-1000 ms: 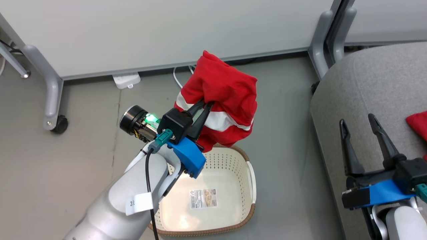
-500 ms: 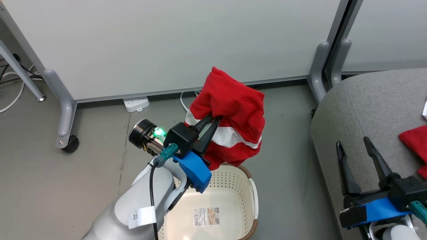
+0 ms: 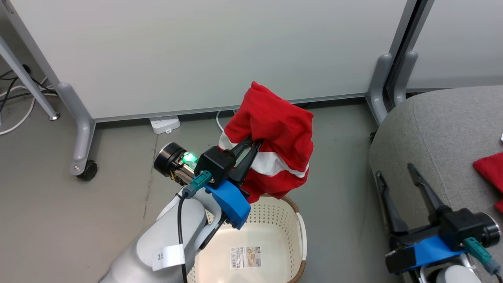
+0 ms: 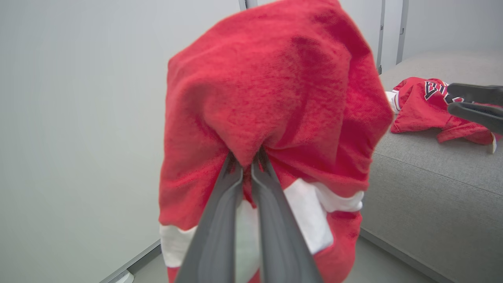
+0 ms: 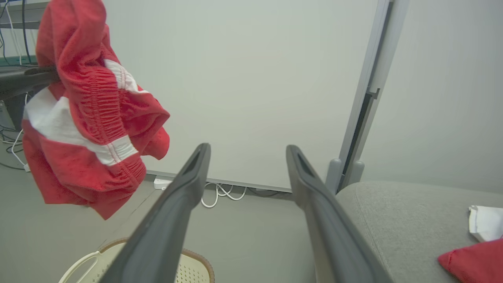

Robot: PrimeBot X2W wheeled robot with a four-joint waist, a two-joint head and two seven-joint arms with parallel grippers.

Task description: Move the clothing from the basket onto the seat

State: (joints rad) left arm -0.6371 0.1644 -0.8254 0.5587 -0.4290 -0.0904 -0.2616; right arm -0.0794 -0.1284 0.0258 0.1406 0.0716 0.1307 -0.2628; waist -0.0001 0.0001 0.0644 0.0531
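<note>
L tool (image 3: 253,140) clamped on bunched red garment (image 3: 275,122) w/ white stripe, above basket (image 3: 271,206), R tool (image 3: 394,169) spread wide

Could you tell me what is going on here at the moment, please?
The robot's left hand is shut on a red garment with white stripes, holding it up above the basket. A second red garment already lies on the grey seat. The right hand hangs open near the seat's edge, holding nothing.

Basket (image 3: 275,214) left of seat (image 3: 444,129)
</note>
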